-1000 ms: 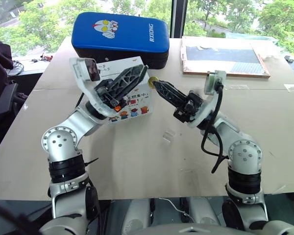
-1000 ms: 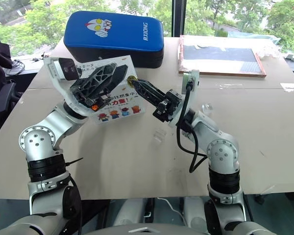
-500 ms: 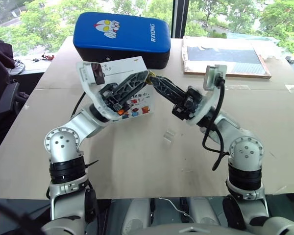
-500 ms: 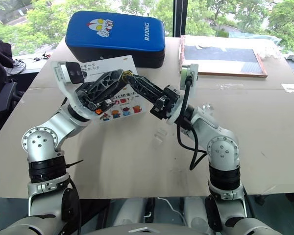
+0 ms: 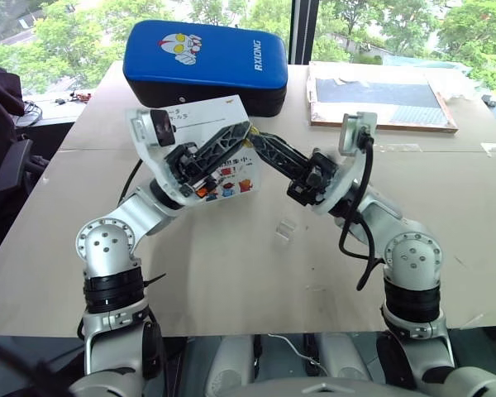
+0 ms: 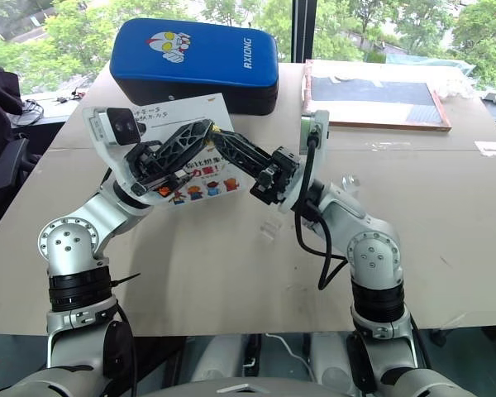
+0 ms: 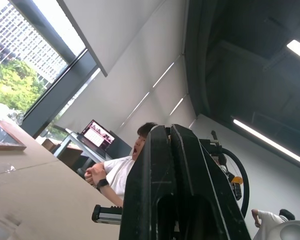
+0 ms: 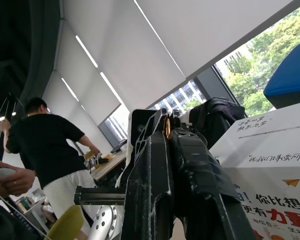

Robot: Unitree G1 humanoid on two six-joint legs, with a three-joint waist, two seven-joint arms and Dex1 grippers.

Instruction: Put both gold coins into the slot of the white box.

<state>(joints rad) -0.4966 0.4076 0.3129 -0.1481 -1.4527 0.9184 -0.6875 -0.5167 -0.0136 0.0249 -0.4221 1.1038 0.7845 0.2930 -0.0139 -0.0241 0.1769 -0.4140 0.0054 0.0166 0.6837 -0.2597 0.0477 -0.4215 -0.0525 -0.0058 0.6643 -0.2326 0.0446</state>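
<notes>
The left gripper (image 5: 246, 130) was raised above the table (image 5: 231, 265), its fingers clenched together, tip to tip with the right one in front of the white box (image 5: 211, 153). That box sat on the table just behind the two arms, tilted, its printed side with cartoon figures facing forward, and the blue padded case (image 5: 205, 64) lay right behind it. Between the meeting fingertips a glint of gold showed, one gold coin (image 5: 250, 129); which gripper really had it, I couldn't tell. The right gripper (image 5: 254, 136) was clamped tight too, reaching up and leftward to meet its partner. A small clear plastic piece (image 5: 285, 227) lay on the table below. Far right at the back rested a flat framed board (image 5: 380, 95).
</notes>
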